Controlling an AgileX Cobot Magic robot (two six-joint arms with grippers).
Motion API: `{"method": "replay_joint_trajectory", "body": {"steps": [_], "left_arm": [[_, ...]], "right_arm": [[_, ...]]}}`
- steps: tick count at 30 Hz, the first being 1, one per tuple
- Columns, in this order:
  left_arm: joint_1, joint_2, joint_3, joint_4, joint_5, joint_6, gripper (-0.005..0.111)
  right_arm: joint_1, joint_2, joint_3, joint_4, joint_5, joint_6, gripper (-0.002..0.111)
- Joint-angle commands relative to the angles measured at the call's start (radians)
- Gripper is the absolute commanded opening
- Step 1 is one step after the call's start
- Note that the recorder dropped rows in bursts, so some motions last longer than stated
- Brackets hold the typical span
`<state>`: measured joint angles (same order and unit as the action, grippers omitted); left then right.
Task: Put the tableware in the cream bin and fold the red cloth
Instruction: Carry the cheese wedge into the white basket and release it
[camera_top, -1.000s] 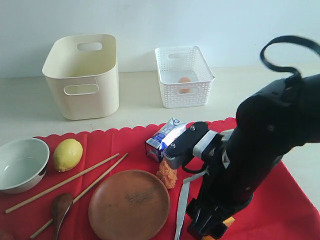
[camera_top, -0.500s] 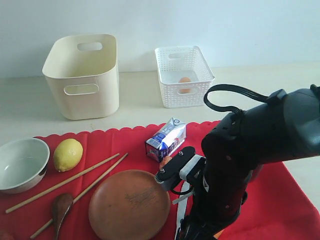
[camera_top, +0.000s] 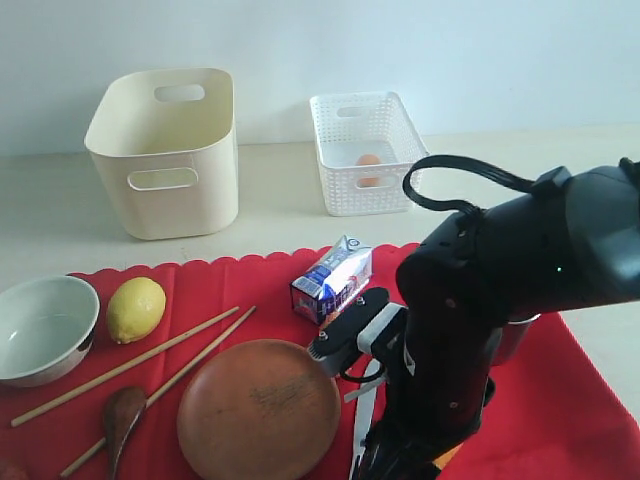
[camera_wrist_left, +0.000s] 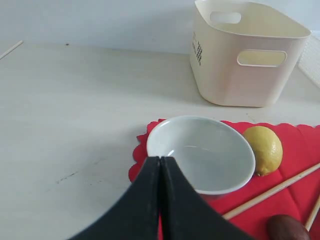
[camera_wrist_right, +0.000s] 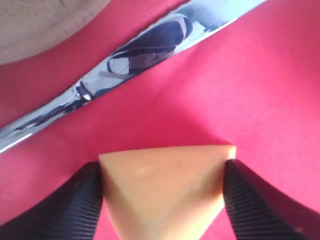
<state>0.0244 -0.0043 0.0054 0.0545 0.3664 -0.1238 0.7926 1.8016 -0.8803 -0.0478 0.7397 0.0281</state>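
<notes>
The red cloth (camera_top: 230, 280) lies across the front of the table. On it are a white bowl (camera_top: 40, 328), two chopsticks (camera_top: 150, 355), a wooden spoon (camera_top: 122, 412), a round wooden plate (camera_top: 258, 408) and a steel knife (camera_top: 362, 405). The cream bin (camera_top: 165, 150) stands behind, at the left. My right gripper (camera_wrist_right: 162, 200) is down on the cloth beside the knife (camera_wrist_right: 145, 55), with both pads (camera_wrist_right: 80, 200) against the sides of a cheese wedge (camera_wrist_right: 162, 187). My left gripper (camera_wrist_left: 160, 159) is shut and empty, just before the bowl (camera_wrist_left: 210, 155).
A lemon (camera_top: 135, 308) lies next to the bowl and a milk carton (camera_top: 333, 280) lies behind the plate. The white lattice basket (camera_top: 367, 150) at the back holds an egg (camera_top: 370, 160). The right arm (camera_top: 480, 320) covers the cloth's right half.
The right arm has dropped lower over the cloth by the knife, and its jaws have narrowed around the cheese wedge. The left gripper stays shut.
</notes>
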Motion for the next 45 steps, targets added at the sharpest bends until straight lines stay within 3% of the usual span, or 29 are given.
{"method": "replay_joint_trajectory", "body": {"steps": [1, 9, 14, 20, 30, 36, 45], "left_arm": [[0.0, 0.004, -0.005, 0.005, -0.01, -0.001, 0.0], [0.0, 0.004, -0.005, 0.005, -0.01, -0.001, 0.0], [0.0, 0.004, -0.005, 0.005, -0.01, -0.001, 0.0], [0.0, 0.004, -0.005, 0.005, -0.01, -0.001, 0.0], [0.0, 0.004, -0.005, 0.005, -0.01, -0.001, 0.0], [0.0, 0.004, -0.005, 0.005, -0.01, -0.001, 0.0], [0.0, 0.004, -0.005, 0.005, -0.01, -0.001, 0.0]], "right_arm": [[0.002, -0.076, -0.036, -0.014, 0.068, 0.003, 0.0], [0.002, -0.199, -0.138, -0.062, 0.168, -0.001, 0.0], [-0.003, -0.199, -0.296, -0.172, 0.193, 0.001, 0.0], [-0.131, -0.164, -0.566, -0.17, 0.164, -0.115, 0.0], [-0.378, 0.245, -0.981, 0.068, -0.007, -0.419, 0.0], [-0.453, 0.49, -1.159, 0.169, -0.137, -0.507, 0.0], [-0.479, 0.76, -1.425, 0.17, -0.164, -0.531, 0.0]]}}
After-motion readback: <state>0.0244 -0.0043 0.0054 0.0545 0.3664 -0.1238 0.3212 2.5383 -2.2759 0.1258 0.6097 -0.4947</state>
